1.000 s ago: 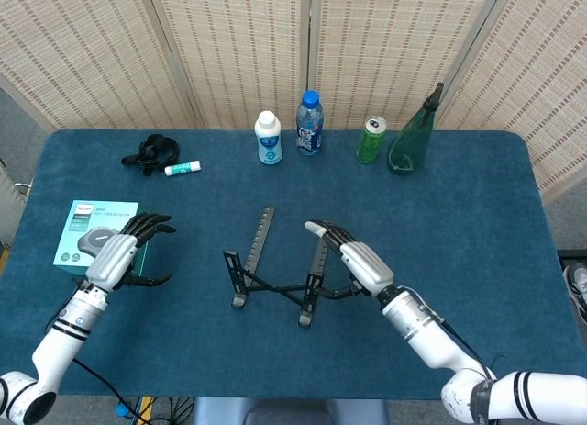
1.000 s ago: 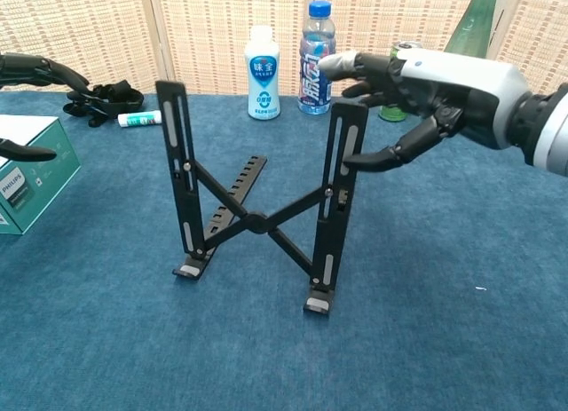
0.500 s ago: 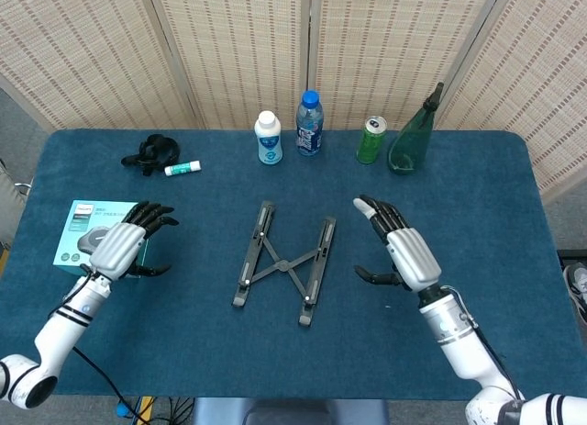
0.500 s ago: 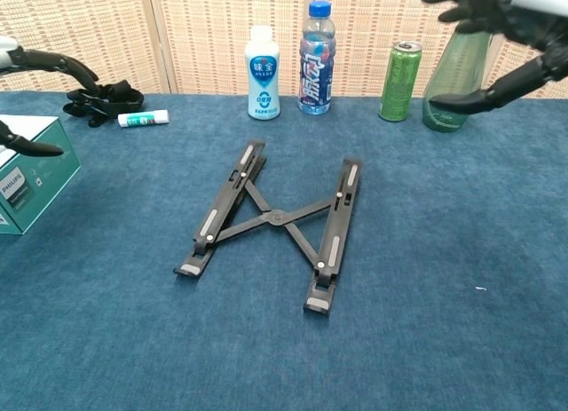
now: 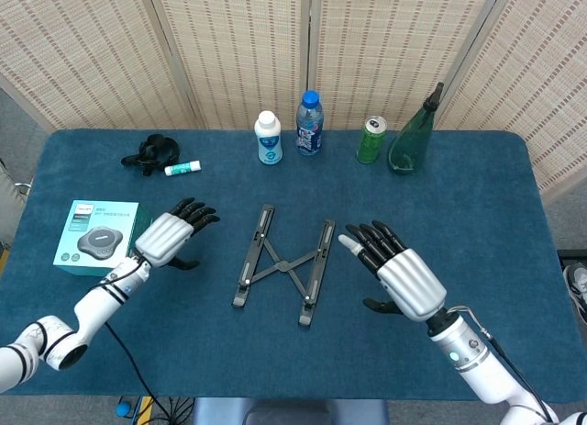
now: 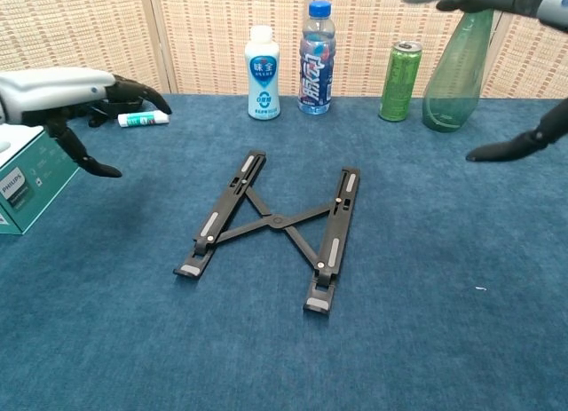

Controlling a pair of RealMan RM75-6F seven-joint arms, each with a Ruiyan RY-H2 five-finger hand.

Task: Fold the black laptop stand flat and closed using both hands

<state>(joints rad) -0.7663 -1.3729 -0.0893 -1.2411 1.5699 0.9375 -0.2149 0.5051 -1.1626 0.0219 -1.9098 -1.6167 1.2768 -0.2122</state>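
Note:
The black laptop stand [image 5: 281, 264] [image 6: 274, 223] lies flat on the blue table, its two rails spread apart and nearly parallel, with crossed links between them. My left hand [image 5: 169, 237] [image 6: 73, 96] hovers open to the left of the stand, fingers spread, holding nothing. On the stand's other side my right hand [image 5: 397, 272] is also open with its fingers fanned out, clear of the rail. In the chest view only the right hand's fingertips [image 6: 506, 148] show near the top right edge.
A teal box [image 5: 94, 234] lies beside my left hand. Along the back stand a white bottle [image 5: 268, 139], a blue water bottle [image 5: 309, 124], a green can [image 5: 371, 139] and a green glass bottle [image 5: 413, 136]. A black strap [image 5: 149, 152] and small tube [image 5: 182, 168] lie back left.
The stand, upright a second ago with my right hand at its right rail, has dropped flat. My right hand let go and drew back; my left hand moved right toward the stand.

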